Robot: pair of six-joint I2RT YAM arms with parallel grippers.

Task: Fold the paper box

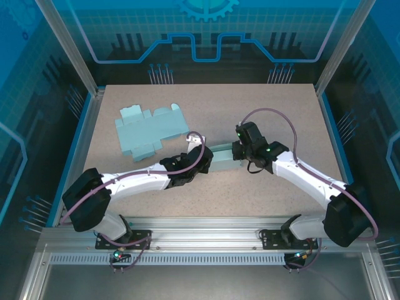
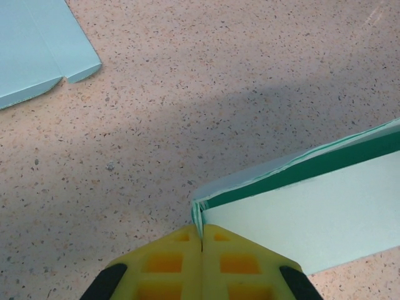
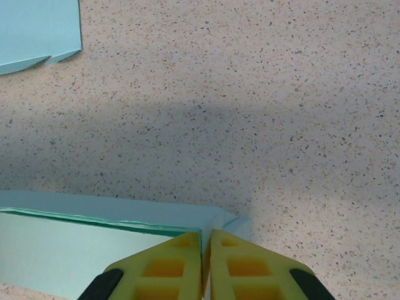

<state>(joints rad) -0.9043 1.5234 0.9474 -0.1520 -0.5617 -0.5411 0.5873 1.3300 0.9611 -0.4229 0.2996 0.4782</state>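
Yellow fingers point(image 2: 172, 259) of the left gripper point(image 2: 201, 232) stand at the bottom edge of the left wrist view, pressed flat one against the other. Between their tips sits the thin corner edge of the paper box point(image 2: 312, 212), so this pincer is clamped on the box. From there the box runs to the right and a little upward as a pale blue-green panel. A darker green strip shows along its upper side, where the layers of paper stand slightly apart.

On the right wrist view the right gripper point(image 3: 205, 236) has its two yellow fingers point(image 3: 164, 265) together as well, with only a thin slit between them. The end of the paper box point(image 3: 75, 244) meets the tips there, and its wall goes into the slit, so this pincer is also clamped on the box. A small flap of the box bends around just beyond the tips.

From above, the paper box point(image 1: 223, 156) lies near the middle of the speckled table point(image 1: 281, 106), between the two arms. It looks long, and it is partly set up as a box. The left gripper point(image 1: 205, 157) holds its left end and the right gripper point(image 1: 239, 154) holds its right end.

Farther back and to the left lies a flat sheet point(image 1: 150, 131) of the same pale colour, cut with tabs. It lies well apart from the box, and no gripper touches it.
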